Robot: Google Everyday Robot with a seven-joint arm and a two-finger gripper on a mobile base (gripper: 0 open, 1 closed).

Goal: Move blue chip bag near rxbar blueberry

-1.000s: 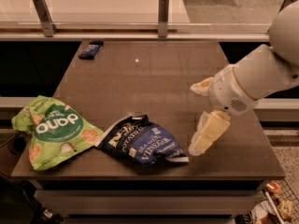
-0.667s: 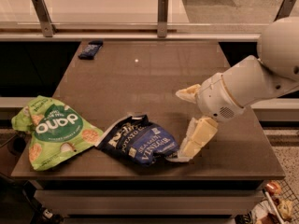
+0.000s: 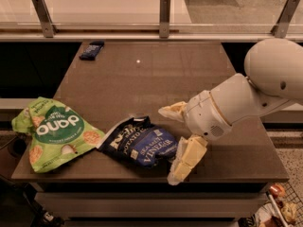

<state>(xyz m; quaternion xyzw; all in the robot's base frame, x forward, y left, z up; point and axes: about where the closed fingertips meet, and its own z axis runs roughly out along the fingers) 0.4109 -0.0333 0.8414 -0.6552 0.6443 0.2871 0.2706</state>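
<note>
The blue chip bag [image 3: 142, 144] lies flat near the table's front edge, navy with white lettering. The rxbar blueberry [image 3: 92, 50] is a small dark blue bar at the far left corner of the table. My gripper [image 3: 173, 142] is at the bag's right end, low over the table. Its jaws stand open: one cream finger [image 3: 171, 110] is above the bag's right corner, the other finger [image 3: 187, 159] is below it at the front edge. The bag's right edge sits between them, not gripped.
A larger lime-green snack bag [image 3: 56, 131] lies at the front left, next to the blue bag. The brown table [image 3: 142, 79] stretches back to a glass railing with metal posts [image 3: 164, 15]. The white arm [image 3: 255, 93] reaches in from the right.
The gripper has moved left and closer to the blue chip bag, so its open fingers now straddle the bag's right end. The bags and the bar have not moved.
</note>
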